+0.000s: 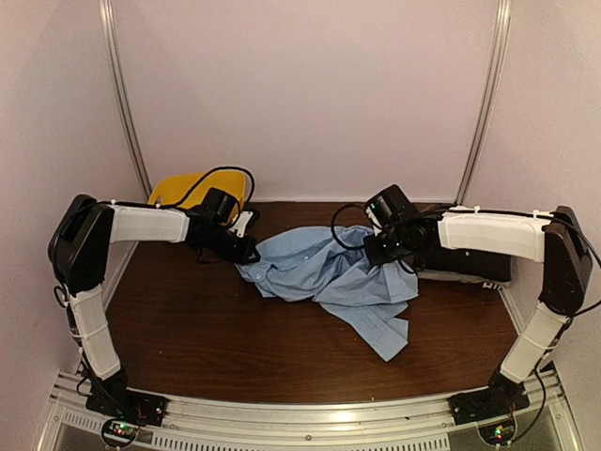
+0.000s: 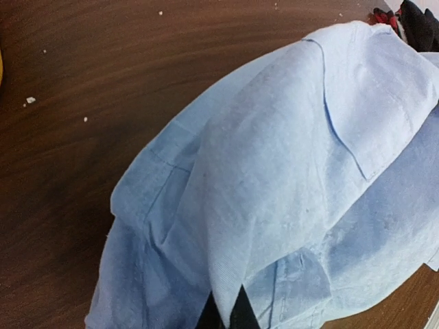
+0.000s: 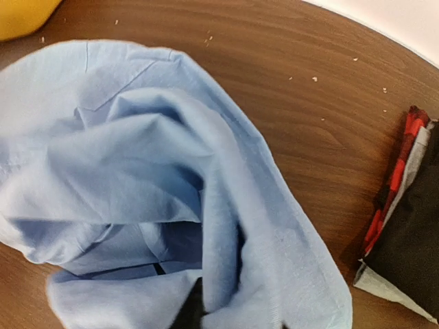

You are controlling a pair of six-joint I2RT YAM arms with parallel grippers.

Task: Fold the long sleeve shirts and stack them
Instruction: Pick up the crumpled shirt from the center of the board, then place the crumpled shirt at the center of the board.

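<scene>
1. Pale walls enclose a dark wooden table (image 1: 188, 329).
2. One light blue shirt (image 1: 324, 277) lies crumpled mid-table, long axis left to right, between the arms.
3. Left jaws are closed tight on its left edge; right jaws are closing on a fold at its right edge.
4. We count one folded pile (image 1: 474, 268), right, and one yellow bin (image 1: 183, 193), far left.
</scene>
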